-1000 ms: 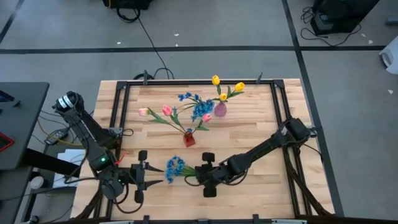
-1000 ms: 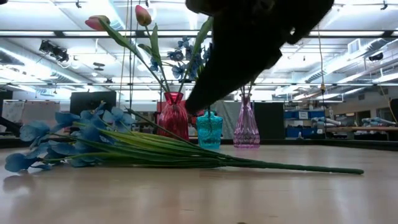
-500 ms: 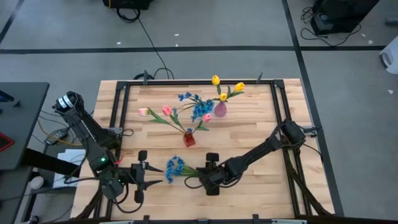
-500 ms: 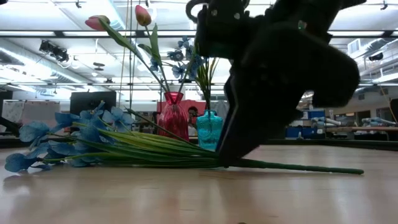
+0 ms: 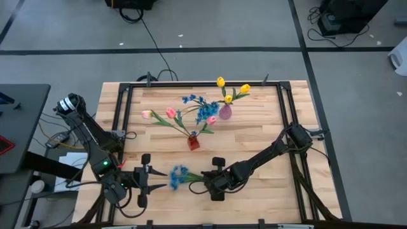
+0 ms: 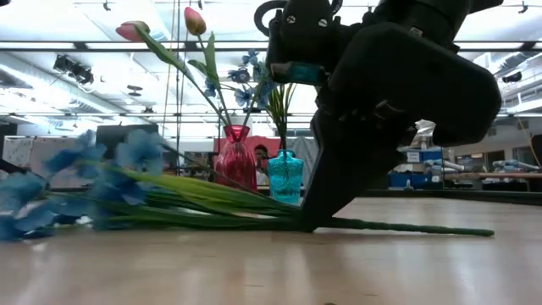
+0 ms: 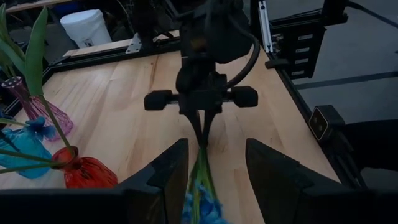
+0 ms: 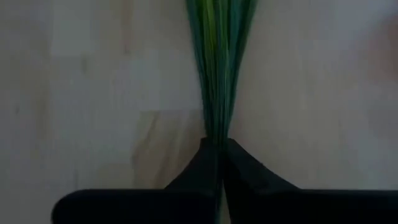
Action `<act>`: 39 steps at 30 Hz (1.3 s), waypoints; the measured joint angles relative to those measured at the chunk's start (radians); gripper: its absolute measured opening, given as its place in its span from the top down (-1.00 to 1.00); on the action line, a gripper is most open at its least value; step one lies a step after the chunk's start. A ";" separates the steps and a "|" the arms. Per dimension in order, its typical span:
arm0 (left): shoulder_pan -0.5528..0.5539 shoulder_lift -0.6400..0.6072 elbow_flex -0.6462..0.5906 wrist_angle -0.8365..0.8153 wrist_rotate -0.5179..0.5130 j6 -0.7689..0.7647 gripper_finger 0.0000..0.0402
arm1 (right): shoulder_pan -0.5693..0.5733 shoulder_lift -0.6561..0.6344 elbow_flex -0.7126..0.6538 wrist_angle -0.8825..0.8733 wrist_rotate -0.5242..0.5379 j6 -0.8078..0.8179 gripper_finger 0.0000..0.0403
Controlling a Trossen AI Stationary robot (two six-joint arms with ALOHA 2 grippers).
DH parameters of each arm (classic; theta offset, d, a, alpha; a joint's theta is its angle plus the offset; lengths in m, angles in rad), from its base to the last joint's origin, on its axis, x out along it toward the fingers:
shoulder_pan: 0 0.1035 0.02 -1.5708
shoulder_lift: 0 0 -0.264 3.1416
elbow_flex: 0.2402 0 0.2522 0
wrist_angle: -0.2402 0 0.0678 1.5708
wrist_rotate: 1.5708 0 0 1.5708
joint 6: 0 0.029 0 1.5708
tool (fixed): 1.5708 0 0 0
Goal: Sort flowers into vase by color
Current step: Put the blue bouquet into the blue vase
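The jaws of the right gripper are seen clenched on the green stems of the blue bunch, the two dark fingers meeting around the stems where they narrow together, low against the wood. From that grasp the stems run out along the worktop toward the left arm, and the blue blossoms at their far end appear raised a little above the surface in the low view, while the bare stem end trails flat behind the jaws. The bunch lies near the front edge, between the two arms, well apart from the vases. The left gripper is held just beside the blossoms with its jaws released and nothing between them; it appears to be waiting. Farther back stand three vases: a red vase holding pink tulips, a teal vase holding blue blossoms, and a purple vase holding yellow tulips. The step in hand is judged to be the pick-up of the last loose bunch. Next, the stems would need to be lifted clear, turned upright and carried to the teal vase, with the stem end lowered into its narrow neck without the standing flowers being knocked.
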 joint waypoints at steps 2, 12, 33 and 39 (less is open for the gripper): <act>0.000 0.000 0.000 0.006 -0.002 0.000 0.18 | 0.000 -0.015 -0.001 -0.031 0.015 0.020 0.89; 0.055 0.033 0.000 0.073 -0.082 -0.001 0.18 | 0.051 -0.279 -0.072 -0.148 0.335 0.042 0.96; 0.317 0.292 -0.001 0.672 0.063 0.266 0.18 | 0.050 -0.364 -0.280 1.028 0.482 -0.503 0.96; 0.358 0.282 -0.001 0.752 0.155 0.275 0.18 | 0.044 -0.341 -0.280 1.093 0.427 -0.528 0.96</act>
